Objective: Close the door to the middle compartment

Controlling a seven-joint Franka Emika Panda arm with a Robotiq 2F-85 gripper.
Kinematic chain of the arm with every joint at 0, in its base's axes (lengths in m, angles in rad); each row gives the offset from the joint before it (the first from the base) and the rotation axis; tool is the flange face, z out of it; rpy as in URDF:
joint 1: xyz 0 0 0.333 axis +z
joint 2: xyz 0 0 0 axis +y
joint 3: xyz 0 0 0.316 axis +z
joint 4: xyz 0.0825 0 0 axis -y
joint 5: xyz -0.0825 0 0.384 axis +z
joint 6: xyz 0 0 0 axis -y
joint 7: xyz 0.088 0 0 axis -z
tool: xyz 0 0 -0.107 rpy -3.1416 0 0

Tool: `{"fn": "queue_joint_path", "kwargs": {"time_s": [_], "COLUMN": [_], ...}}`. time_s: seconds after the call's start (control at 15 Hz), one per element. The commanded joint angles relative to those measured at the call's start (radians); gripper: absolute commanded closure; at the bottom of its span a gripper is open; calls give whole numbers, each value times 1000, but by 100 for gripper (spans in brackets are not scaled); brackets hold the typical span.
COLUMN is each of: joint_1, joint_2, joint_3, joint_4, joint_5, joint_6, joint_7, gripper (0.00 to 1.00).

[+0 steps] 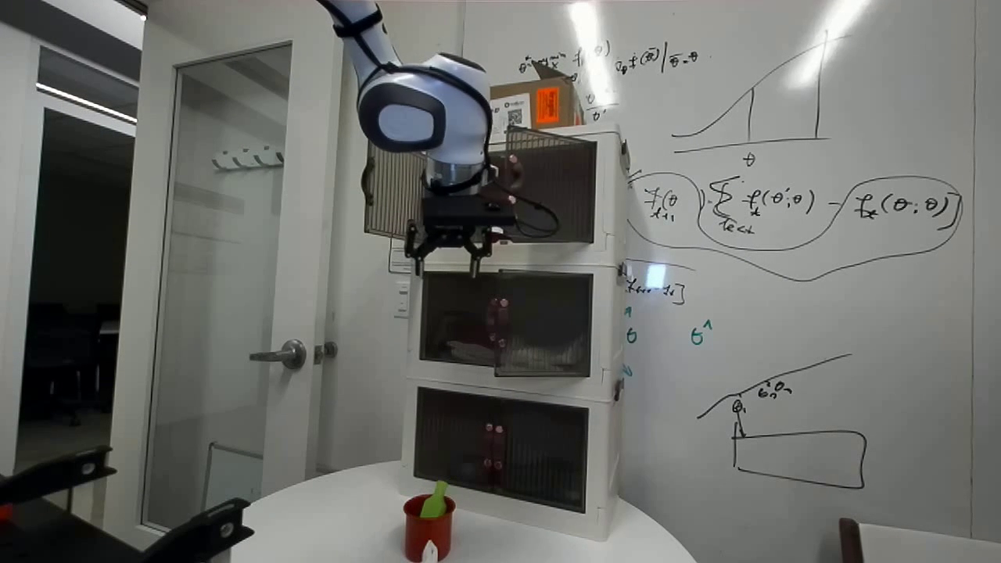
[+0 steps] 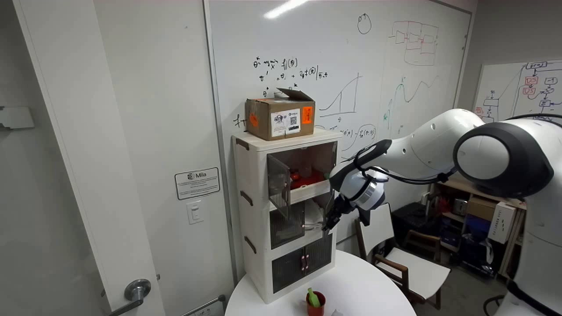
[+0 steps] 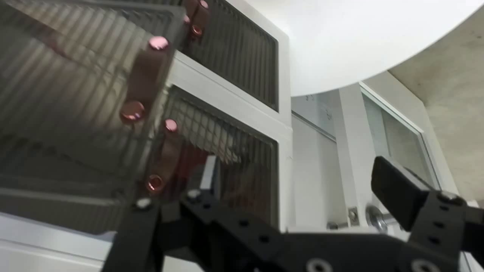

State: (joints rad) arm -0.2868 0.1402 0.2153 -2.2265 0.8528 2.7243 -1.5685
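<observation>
Pincer (image 1: 446,270) spread, middle compartment (image 2: 311,235) partly hidden

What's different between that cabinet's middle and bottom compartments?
The middle compartment has one door open; the bottom compartment has both doors shut. Pale contents show in the middle compartment; any in the bottom compartment can't be made out. Both have smoky ribbed doors and reddish-brown handles.

before me, a large whiteboard (image 2: 303,41) bearing handwritten black formulas (image 1: 782,205) shows bright streaks of light (image 1: 592,47). a white wall (image 2: 162,96) with a rectangular switch plate (image 2: 195,213) separates it from a white-framed, glass-panelled door (image 1: 235,274) with a silver lever handle (image 1: 290,355). a round white table (image 2: 364,281) stands near a white-upholstered, brown wooden armchair (image 2: 415,268). a dark grey floor (image 2: 461,294) lies under the armchair. a grey wall (image 2: 518,30) carries a second whiteboard (image 2: 511,113).
</observation>
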Motion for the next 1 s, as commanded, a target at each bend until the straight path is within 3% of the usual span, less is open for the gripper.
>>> {"fn": "queue_joint_path", "kwargs": {"time_s": [0.0, 0.13, 0.2, 0.47, 0.93], "joint_1": [0, 1, -3, -8, -55], "joint_2": [-47, -38, -17, 65, 268], "joint_3": [-56, -84, -85, -104, -72], "joint_4": [-97, -119, -111, -75, 137], "joint_5": [-132, -165, -128, -92, 57], "joint_6": [143, 224, 263, 290, 287], "joint_7": [81, 102, 90, 121, 83], "gripper": [0, 0, 0, 0, 0]}}
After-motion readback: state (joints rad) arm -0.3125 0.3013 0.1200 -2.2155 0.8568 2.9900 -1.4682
